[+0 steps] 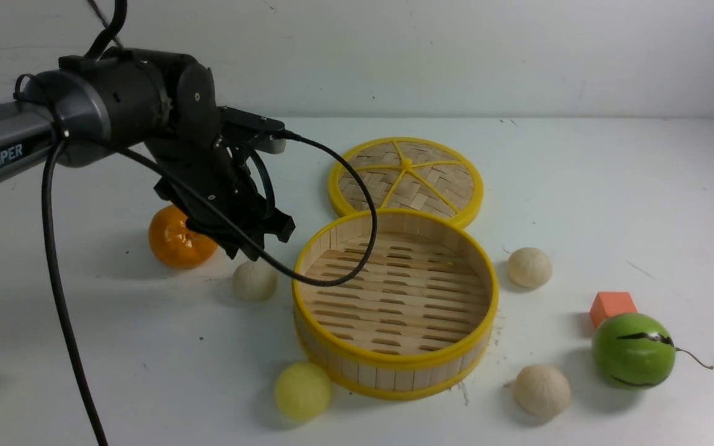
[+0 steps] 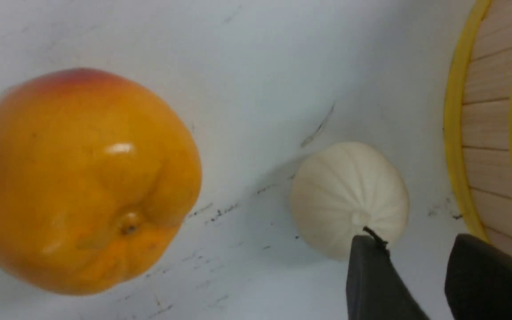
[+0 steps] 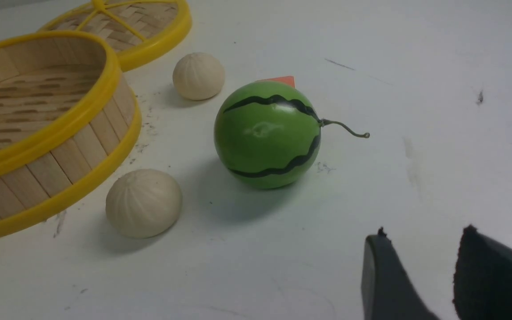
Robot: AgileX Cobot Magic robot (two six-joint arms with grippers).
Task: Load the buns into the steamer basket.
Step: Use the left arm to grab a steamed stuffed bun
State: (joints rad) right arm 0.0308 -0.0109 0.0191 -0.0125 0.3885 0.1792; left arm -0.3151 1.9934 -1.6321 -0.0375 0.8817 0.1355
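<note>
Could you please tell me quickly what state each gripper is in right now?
Left gripper: open, holding nothing, close to a bun.
Right gripper: open, holding nothing.

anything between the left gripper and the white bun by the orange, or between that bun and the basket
Nothing visible. The left gripper is right at the bun, with only bare table from bun to basket. The orange lies on the bun's other side. The arm's cable loops over the basket's left rim.

One bun [image 1: 302,390] is pale yellow; the green ball [image 3: 267,134] bears black stripes.
</note>
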